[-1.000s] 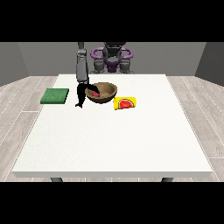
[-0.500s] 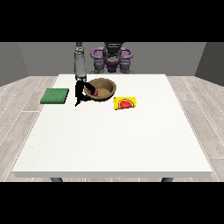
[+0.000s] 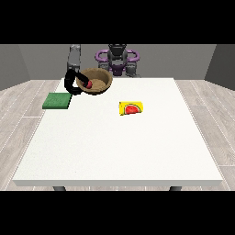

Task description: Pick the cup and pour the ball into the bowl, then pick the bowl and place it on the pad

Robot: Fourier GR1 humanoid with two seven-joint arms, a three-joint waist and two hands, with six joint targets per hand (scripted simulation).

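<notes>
The hand at the view's left [image 3: 72, 83] has its fingers curled round the near rim of the brown bowl [image 3: 99, 81], which looks raised off the worktop [image 3: 119, 147]. A red ball [image 3: 87, 84] sits inside, right by the fingers. The green pad [image 3: 57, 100] lies just below them. The other hand is hidden; the yellow cup lies on the table.

Open white table [image 3: 114, 147] stretches across the near half; the brown wooden bowl [image 3: 97, 81], green square pad [image 3: 57, 100] and yellow watermelon-printed cup [image 3: 131, 108] crowd the far side.
</notes>
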